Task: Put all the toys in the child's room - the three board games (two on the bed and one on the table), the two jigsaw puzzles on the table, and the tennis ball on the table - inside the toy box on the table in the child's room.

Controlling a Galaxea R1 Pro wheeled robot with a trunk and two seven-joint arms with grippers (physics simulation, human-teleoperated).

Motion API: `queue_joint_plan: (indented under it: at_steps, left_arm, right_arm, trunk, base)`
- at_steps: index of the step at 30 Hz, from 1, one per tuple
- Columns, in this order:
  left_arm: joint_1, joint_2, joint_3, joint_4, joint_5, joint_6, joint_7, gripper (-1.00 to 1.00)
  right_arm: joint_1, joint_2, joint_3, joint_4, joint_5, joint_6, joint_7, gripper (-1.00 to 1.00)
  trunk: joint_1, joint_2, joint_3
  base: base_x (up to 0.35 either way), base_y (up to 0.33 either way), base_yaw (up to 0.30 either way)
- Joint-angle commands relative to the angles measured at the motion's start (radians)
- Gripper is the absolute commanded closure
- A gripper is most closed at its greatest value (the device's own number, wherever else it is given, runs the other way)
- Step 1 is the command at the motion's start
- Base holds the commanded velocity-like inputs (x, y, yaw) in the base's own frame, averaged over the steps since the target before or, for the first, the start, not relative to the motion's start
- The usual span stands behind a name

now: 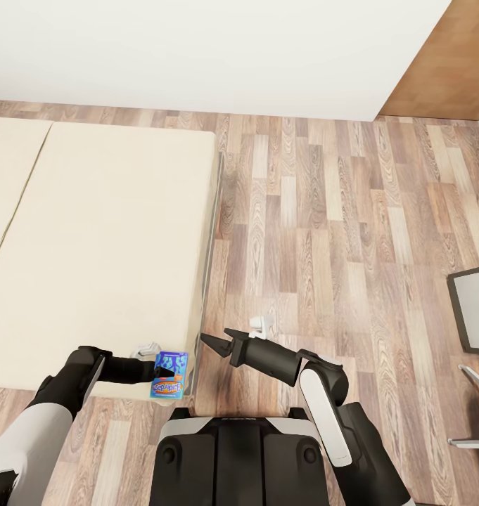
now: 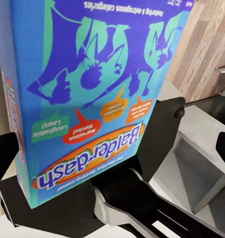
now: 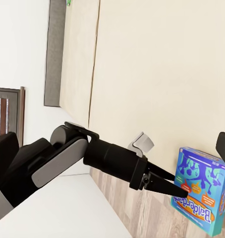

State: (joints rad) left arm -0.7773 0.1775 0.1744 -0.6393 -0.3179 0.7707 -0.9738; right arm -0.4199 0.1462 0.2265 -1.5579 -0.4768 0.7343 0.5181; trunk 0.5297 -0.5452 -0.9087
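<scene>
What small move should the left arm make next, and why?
Probably close the gripper on the blue game. The left gripper appears open around it at the bed's corner, and the toy box is elsewhere, so gripping it before carrying seems sensible.

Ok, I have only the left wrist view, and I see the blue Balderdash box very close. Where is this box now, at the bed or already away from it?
Observer: In the head view the board game stands upright at the corner of the bed nearest the robot, close to the mattress edge.
Operator: Is the right gripper free?
Observer: Yes. The right gripper is open and holds nothing. It is over the wood floor beside the bed and points toward the box.
Operator: Does the left one clamp the box?
Observer: In the right wrist view the left gripper reaches the box's side, but it appears open.
</scene>
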Motion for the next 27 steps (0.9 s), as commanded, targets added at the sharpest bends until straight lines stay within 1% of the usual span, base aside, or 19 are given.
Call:
queue_joint_plan:
  at_steps: [1,12,19,27]
  left_arm:
    - [0.0,-0.001,0.005,-0.001,-0.01,0.006,-0.009,-1.0]
    - [0.0,-0.001,0.005,-0.001,-0.01,0.004,-0.01,-1.0]
    - [0.0,0.0,0.005,-0.001,-0.01,0.004,-0.032,-1.0]
    - [0.0,-0.001,0.005,-0.001,-0.01,0.004,-0.035,-1.0]
  right_arm:
    - [0.0,0.001,-0.001,-0.001,-0.003,0.007,0.0,-1.0]
    - [0.0,0.0,-0.001,-0.001,-0.003,0.007,0.0,-1.0]
    - [0.0,0.0,-0.001,-0.001,-0.003,0.007,0.0,-1.0]
    - [0.0,0.0,-0.001,-0.001,-0.003,0.007,0.0,-1.0]
  trunk:
    - [0.0,-0.001,-0.001]
    - [0.0,-0.001,-0.001]
    - [0.0,-0.001,-0.001]
    - [0.0,-0.001,-0.001]
  base:
    - [0.0,0.0,0.0]
    - [0.0,0.0,0.0]
    - [0.0,0.0,0.0]
    - [0.0,0.0,0.0]
